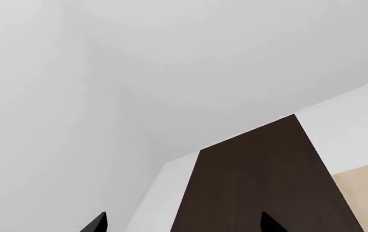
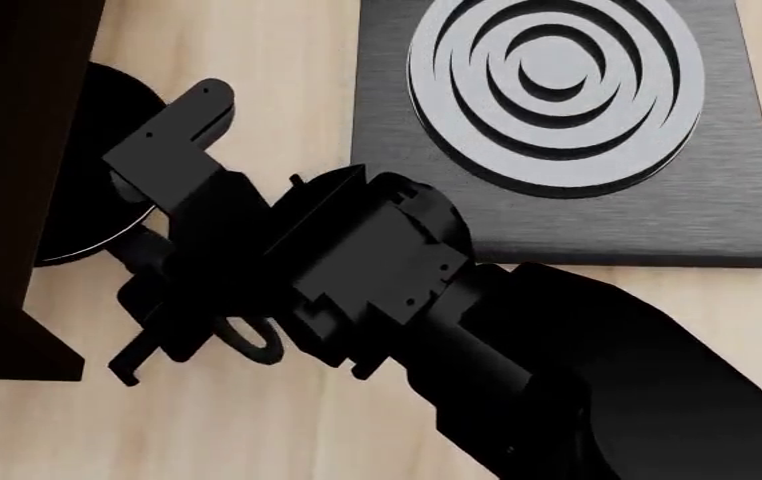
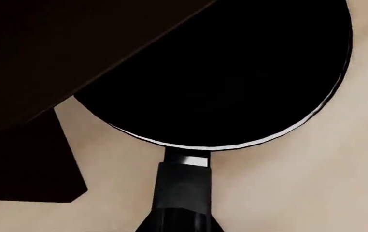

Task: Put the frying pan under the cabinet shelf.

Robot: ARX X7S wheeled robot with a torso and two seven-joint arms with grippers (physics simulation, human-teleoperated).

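Note:
The frying pan (image 2: 117, 108) lies on the wooden tabletop with its far side under the cabinet shelf (image 2: 8, 150). In the right wrist view the black pan (image 3: 235, 72) with its pale rim is partly covered by the dark cabinet shelf (image 3: 55, 48). The pan's handle (image 3: 180, 188) runs straight back toward the camera. My right gripper (image 2: 174, 255) sits over that handle, shut on it, and the handle's loop (image 2: 254, 340) sticks out behind it. My left gripper (image 1: 184, 223) is open, facing the cabinet's dark panel (image 1: 255, 179) and a white wall, and holds nothing.
A square black burner plate (image 2: 735, 215) with concentric grey rings lies at the back right on the light wood table (image 2: 288, 50). The cabinet's side panel (image 2: 14, 350) stands on the table at the left. My right arm (image 2: 595, 390) fills the lower right.

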